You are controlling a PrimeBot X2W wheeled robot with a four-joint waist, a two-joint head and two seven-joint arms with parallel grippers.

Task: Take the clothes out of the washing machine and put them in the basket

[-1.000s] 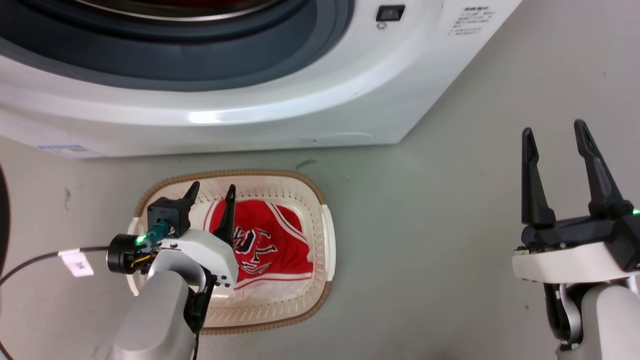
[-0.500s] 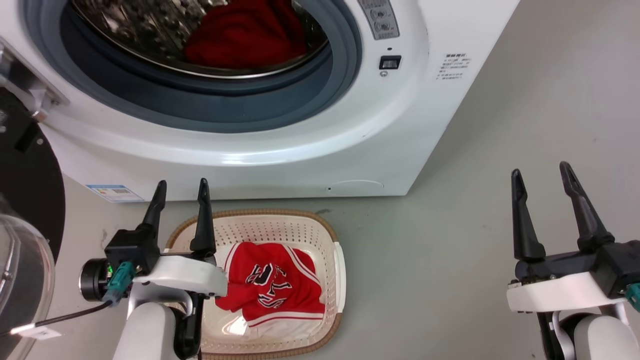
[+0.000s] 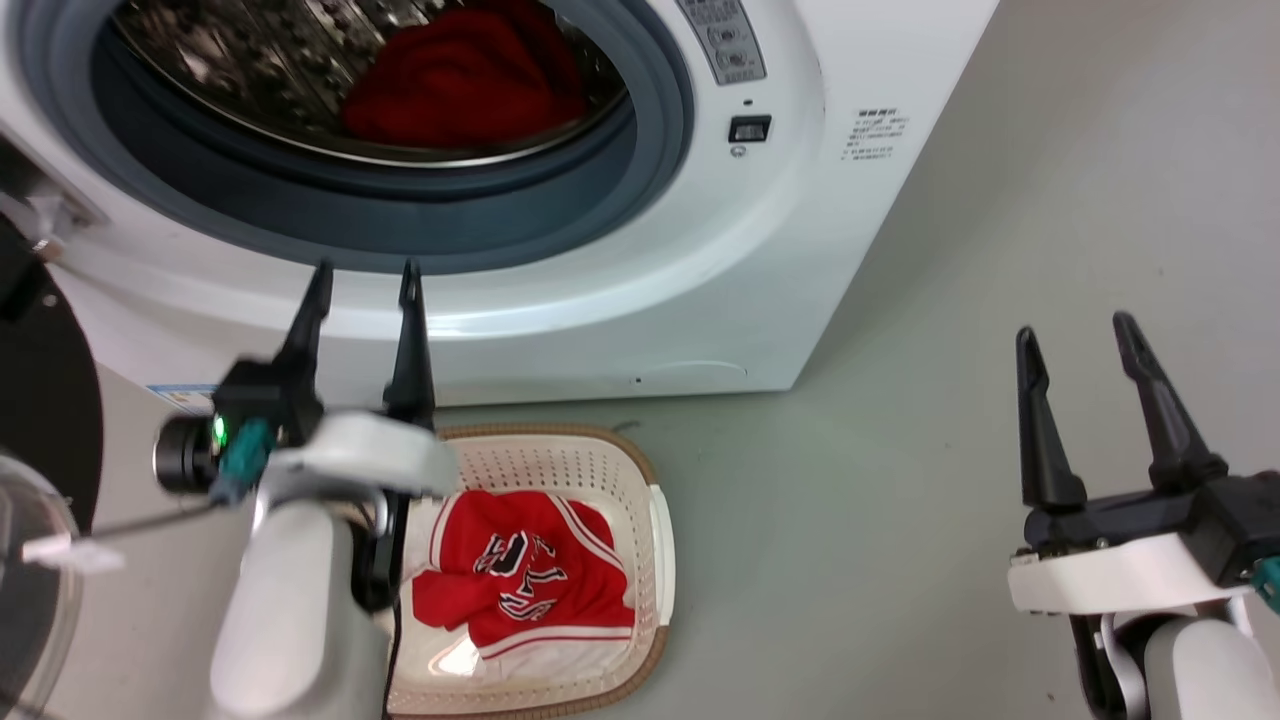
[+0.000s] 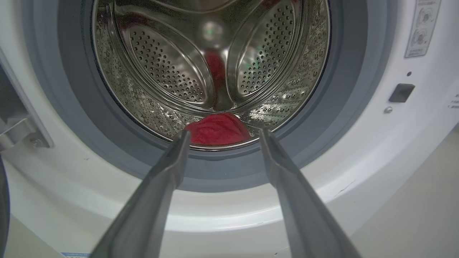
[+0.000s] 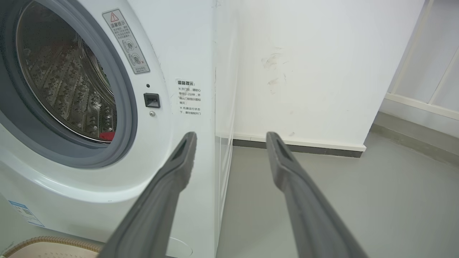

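Note:
The white washing machine (image 3: 760, 260) stands open, and a plain red garment (image 3: 465, 80) lies in its steel drum (image 4: 211, 68); the same red garment (image 4: 217, 129) sits at the drum's front lip. On the floor in front, the cream basket (image 3: 655, 530) holds a red jersey (image 3: 520, 580) with black-and-white lettering. My left gripper (image 3: 365, 275) is open and empty, raised before the porthole rim and pointing at the drum, seen too as my left gripper (image 4: 222, 134). My right gripper (image 3: 1075, 330) is open and empty over bare floor to the machine's right.
The black-framed glass door (image 3: 40, 470) hangs open at the far left. Grey floor (image 3: 950, 300) spreads to the right of the machine. A white wall (image 5: 315, 71) with a dark skirting strip stands behind, beside the machine's side panel.
My left gripper has risen from inside the basket to the height of the porthole rim, leaving the jersey in the basket. The head camera has tilted up, bringing the drum into view. The right gripper holds its pose.

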